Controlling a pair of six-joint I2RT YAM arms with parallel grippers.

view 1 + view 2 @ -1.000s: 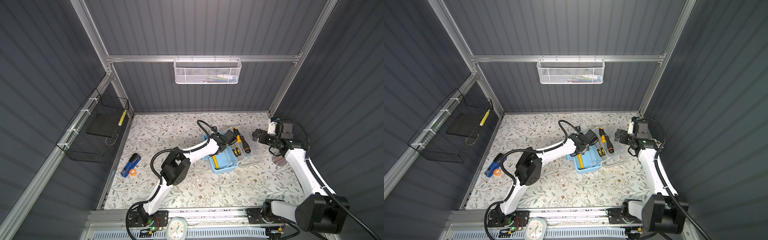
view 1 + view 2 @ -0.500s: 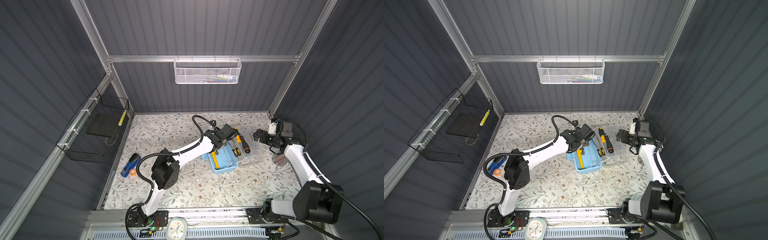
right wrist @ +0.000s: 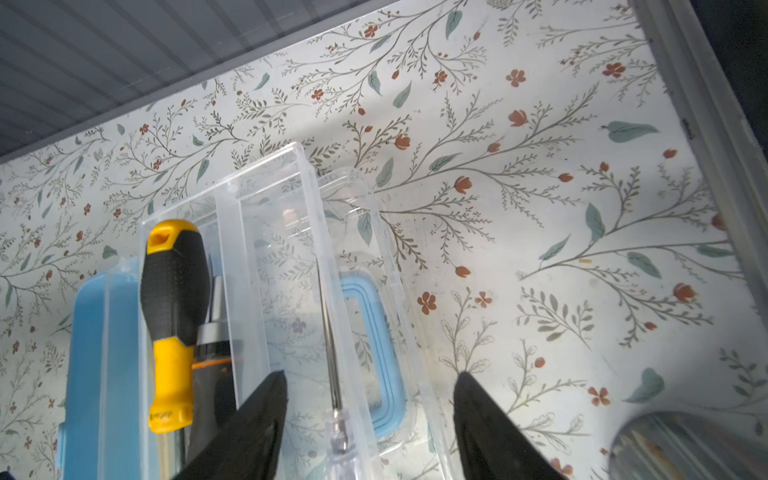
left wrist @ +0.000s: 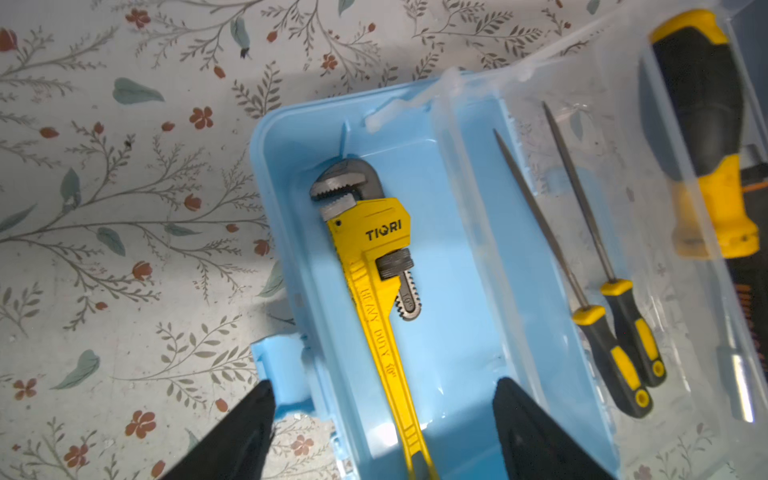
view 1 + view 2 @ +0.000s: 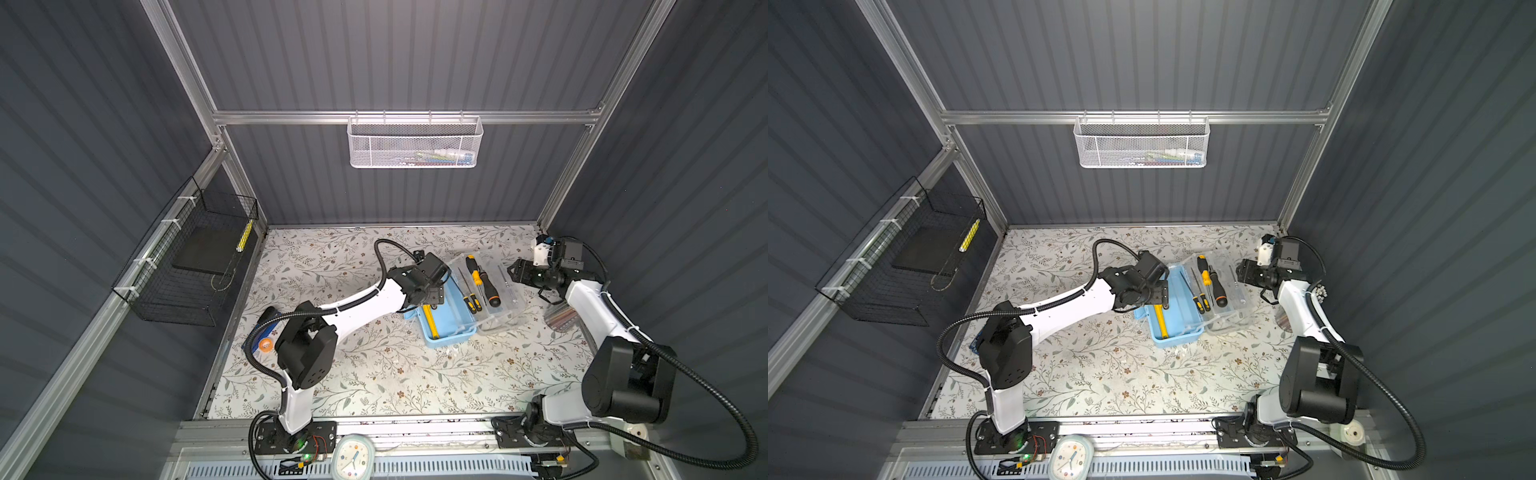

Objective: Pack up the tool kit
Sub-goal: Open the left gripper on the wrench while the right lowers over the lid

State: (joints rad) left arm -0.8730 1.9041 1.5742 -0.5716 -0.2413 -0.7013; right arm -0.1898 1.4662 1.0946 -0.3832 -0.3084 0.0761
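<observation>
Your left gripper point(image 4: 384, 382) sat wide open, empty, over the pipe wrench point(image 4: 374, 266) in the tool kit point(image 4: 457, 291) — right gripper point(image 3: 370, 374) was open too, empty, astride a thin tool point(image 3: 332, 353) it'd probably need to pinch next.

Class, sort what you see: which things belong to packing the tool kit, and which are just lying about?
Job: case, lid, wrench, screwdrivers, thin tools.
Lying about: white basket, black basket, clock, orange roll.
</observation>
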